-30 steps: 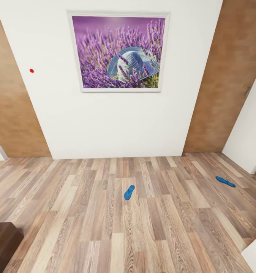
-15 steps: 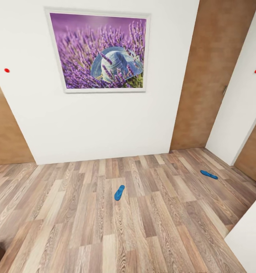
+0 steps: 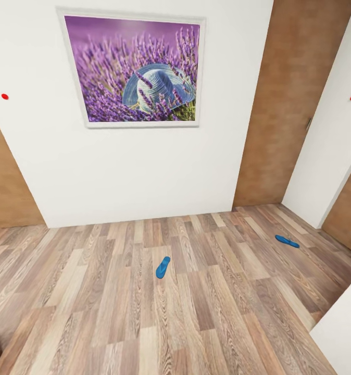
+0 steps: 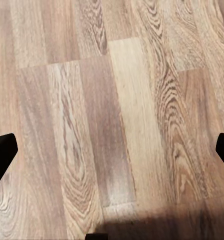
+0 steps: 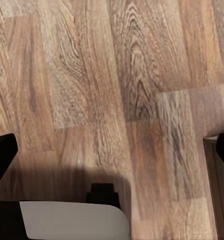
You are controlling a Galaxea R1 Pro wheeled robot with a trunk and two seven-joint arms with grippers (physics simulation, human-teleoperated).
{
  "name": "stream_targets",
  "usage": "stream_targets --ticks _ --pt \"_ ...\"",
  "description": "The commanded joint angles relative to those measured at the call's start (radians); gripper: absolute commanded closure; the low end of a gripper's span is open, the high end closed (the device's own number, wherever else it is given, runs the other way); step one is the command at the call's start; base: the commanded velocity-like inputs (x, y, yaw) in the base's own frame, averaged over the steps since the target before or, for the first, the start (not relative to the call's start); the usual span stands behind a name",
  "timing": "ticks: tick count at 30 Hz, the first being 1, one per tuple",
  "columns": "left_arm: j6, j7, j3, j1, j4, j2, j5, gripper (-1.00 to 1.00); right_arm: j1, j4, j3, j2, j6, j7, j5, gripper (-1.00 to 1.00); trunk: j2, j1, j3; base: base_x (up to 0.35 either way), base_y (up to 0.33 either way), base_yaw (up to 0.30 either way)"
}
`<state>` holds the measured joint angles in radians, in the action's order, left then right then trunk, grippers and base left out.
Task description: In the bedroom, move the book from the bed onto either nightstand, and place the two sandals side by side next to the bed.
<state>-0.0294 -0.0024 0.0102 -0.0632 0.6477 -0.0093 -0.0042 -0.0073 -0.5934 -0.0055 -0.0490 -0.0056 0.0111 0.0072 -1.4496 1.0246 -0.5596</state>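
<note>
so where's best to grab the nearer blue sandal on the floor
Probably from straight above, pinching the nearer sandal across its narrow width at mid-length. It lies flat on the wood floor, long axis pointing roughly away from the robot, so fingers should close side to side.

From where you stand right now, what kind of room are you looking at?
Likely a room in a home, perhaps a bedroom: a wood-plank floor, a white wall with a framed lavender picture, and two blue sandals, one mid-floor, the other far apart near the brown door.
</note>
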Motion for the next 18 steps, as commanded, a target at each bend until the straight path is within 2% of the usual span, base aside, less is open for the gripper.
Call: stream_targets --ticks 1,18 --pt "-0.003 0.0 0.0 0.0 0.0 0.0 0.0 -1.0 0.0 0.0 -0.001 0.0 -0.001 0.001 0.001 -1.0 0.0 0.0 -0.001 0.27 0.0 -0.002" --pt "-0.003 0.0 0.001 0.0 0.0 0.0 0.0 -1.0 0.0 0.0 -0.001 0.0 -0.001 0.001 0.0 -1.0 0.0 0.0 -0.001 0.322 0.0 0.0"
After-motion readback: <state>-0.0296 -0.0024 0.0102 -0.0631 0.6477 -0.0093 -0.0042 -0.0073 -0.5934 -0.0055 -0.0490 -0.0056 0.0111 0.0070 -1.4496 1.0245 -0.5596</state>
